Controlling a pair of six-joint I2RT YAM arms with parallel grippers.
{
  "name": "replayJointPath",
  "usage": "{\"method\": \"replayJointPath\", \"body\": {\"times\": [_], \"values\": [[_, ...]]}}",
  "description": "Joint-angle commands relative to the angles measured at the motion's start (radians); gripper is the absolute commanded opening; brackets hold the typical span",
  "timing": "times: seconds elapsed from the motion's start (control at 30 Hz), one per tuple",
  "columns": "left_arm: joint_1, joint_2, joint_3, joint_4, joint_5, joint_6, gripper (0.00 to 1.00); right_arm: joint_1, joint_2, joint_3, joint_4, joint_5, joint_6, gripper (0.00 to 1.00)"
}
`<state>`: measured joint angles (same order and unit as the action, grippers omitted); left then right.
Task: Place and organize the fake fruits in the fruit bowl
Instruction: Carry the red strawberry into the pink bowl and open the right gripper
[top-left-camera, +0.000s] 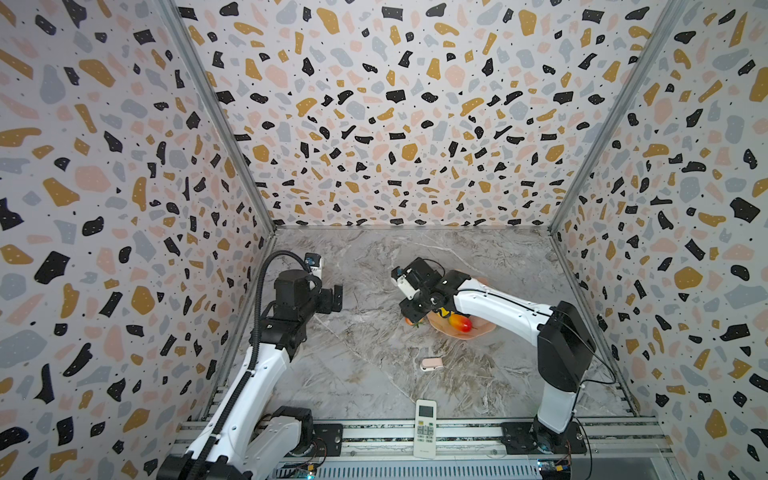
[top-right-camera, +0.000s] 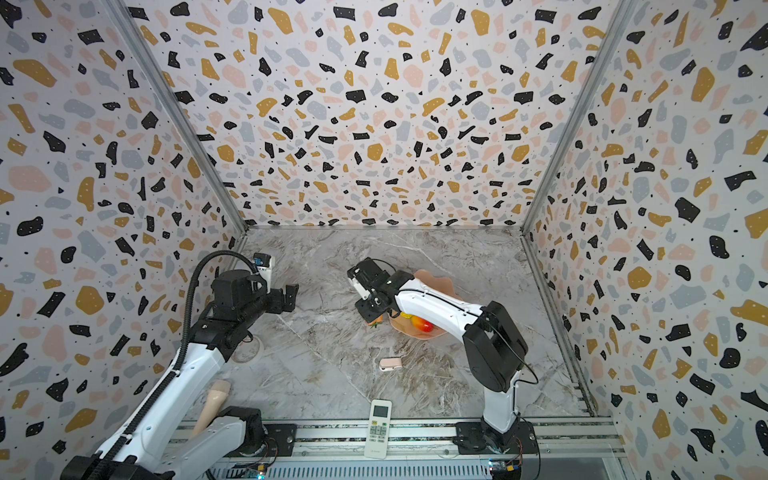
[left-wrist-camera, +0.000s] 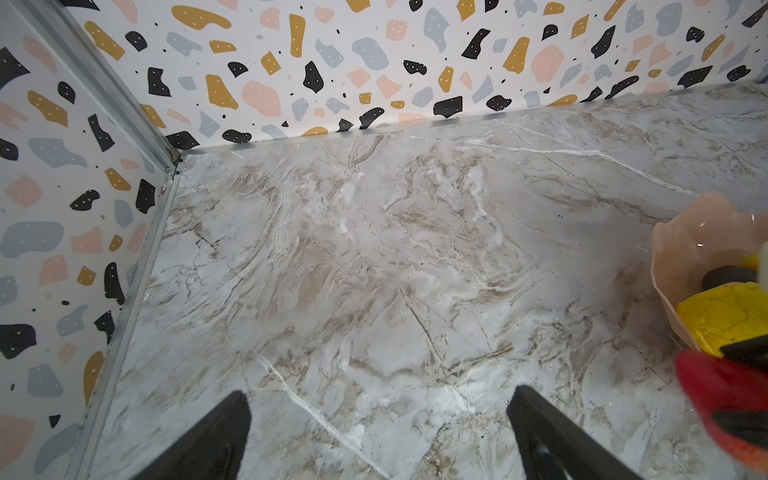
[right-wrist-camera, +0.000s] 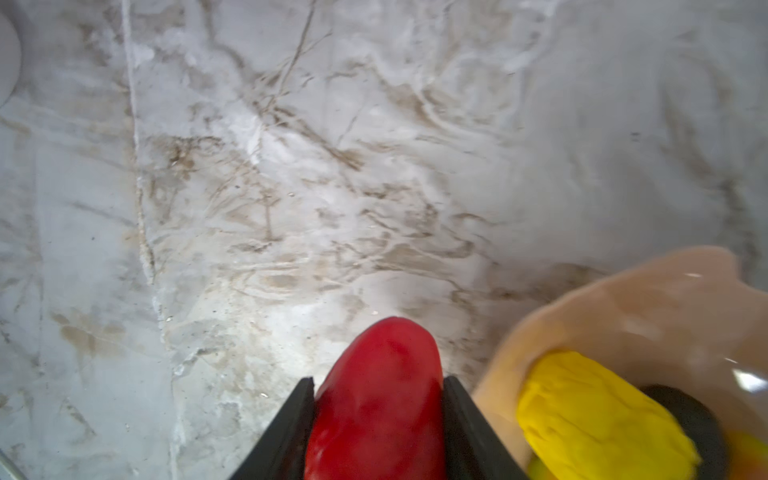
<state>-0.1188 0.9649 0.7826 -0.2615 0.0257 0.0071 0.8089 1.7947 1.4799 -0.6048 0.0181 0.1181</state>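
1. While the right tool pinches a glossy red plastic fruit between its two black fingers, the fruit sits just outside the wavy rim of the wide, shallow salmon-pink fruit bowl. I cannot tell whether it touches the grey marble-patterned desk.
2. Inside the bowl lies a bumpy yellow plastic fruit, just beside a dark blackish oval fruit. Both top views also show a red-orange-yellow oval fruit there.
3. The left tool stands wide and empty over bare desk, apart from the bowl.
4. A small pale pink gadget lies on the desk nearer the front rail, and a white remote control lies at its edge.
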Motion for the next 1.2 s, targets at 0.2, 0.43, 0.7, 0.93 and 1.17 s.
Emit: {"method": "replayJointPath", "body": {"times": [0.2,0.43,0.7,0.93,1.17], "values": [[0.005,-0.001,0.018,0.025,0.008,0.002,1.00,-0.226,-0.216,-0.140,-0.088,0.108,-0.056,0.33],[0.005,0.008,0.020,0.026,0.009,0.001,0.99,-0.322,-0.261,-0.186,-0.140,0.135,-0.085,0.33],[0.005,0.013,0.020,0.025,0.013,0.000,1.00,-0.354,-0.271,-0.177,-0.247,0.099,-0.104,0.33],[0.005,0.011,0.021,0.025,0.016,0.000,1.00,-0.359,-0.264,-0.179,-0.235,0.067,-0.112,0.33],[0.005,0.003,0.014,0.025,0.004,0.002,1.00,-0.358,-0.212,-0.157,-0.254,0.051,-0.130,0.33]]}}
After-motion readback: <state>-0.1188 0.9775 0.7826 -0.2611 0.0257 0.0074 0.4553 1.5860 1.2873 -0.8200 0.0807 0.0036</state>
